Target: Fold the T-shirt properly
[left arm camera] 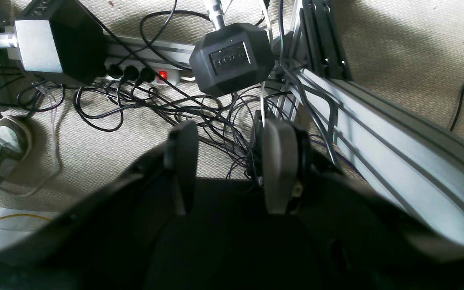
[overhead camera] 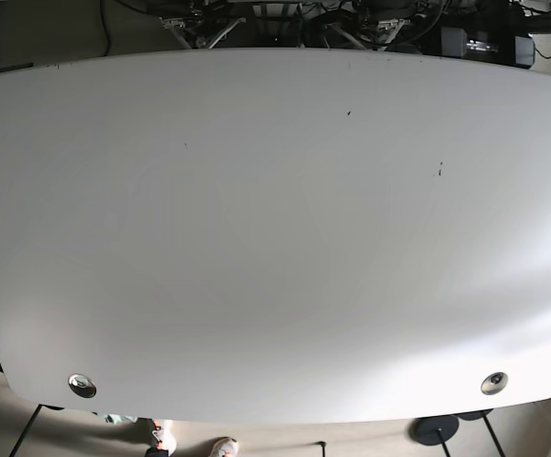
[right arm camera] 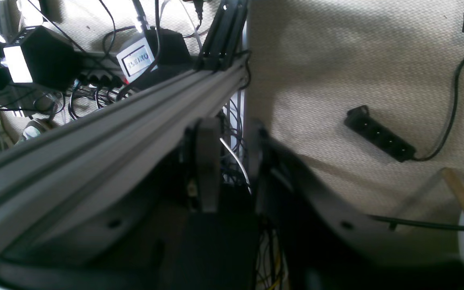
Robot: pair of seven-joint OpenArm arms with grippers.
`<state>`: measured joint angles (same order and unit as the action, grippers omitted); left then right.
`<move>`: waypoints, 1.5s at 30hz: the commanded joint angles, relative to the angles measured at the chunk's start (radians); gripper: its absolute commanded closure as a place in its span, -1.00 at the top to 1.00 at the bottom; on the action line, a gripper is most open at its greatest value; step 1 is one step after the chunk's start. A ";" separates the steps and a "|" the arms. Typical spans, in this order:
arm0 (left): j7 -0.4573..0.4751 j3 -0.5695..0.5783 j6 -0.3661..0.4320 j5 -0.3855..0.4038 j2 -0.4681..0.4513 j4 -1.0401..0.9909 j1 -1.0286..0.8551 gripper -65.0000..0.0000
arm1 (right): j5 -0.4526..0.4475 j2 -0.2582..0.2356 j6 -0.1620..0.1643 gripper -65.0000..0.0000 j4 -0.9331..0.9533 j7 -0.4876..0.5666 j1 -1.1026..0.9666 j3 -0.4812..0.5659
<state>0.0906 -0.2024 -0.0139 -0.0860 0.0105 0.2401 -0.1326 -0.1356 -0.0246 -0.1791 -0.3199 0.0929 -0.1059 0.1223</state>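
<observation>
Both arms hang floorward; left gripper (left arm camera: 232,169) fingers parted; right gripper (right arm camera: 232,165) likewise

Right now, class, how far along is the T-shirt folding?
Nothing looks done or in hand: the base view shows only a white table with no shirt. Both wrist views face the floor; the left gripper and right gripper hold nothing, fingers apart. Everything remains.

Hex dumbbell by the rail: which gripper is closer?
Left. The left gripper points straight at the hex dumbbell; the right gripper sees it farther off, beyond the rail.
</observation>
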 commanded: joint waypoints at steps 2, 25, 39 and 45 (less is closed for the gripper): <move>0.001 0.002 0.005 0.003 -0.006 0.006 -0.012 -0.24 | -0.007 -0.009 -0.003 -0.63 -0.008 0.015 -0.004 0.001; 0.166 0.004 0.005 0.012 -0.020 0.140 -0.210 -0.29 | 0.000 -0.039 0.072 -0.64 -0.008 0.189 -0.185 -0.003; 0.165 0.008 0.005 0.012 -0.017 0.761 -0.632 -0.29 | -0.005 -0.114 0.086 -0.64 -0.597 0.202 -0.615 -0.003; 0.163 0.010 0.005 0.012 0.009 1.059 -0.821 -0.29 | -0.005 -0.142 0.099 -0.64 -0.910 0.152 -0.794 -0.005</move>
<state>0.2398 -0.1886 -0.0151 -0.0750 0.0242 1.2968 -0.9344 -0.1360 -0.1581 -0.0799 -1.2282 0.2321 -0.8791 0.1196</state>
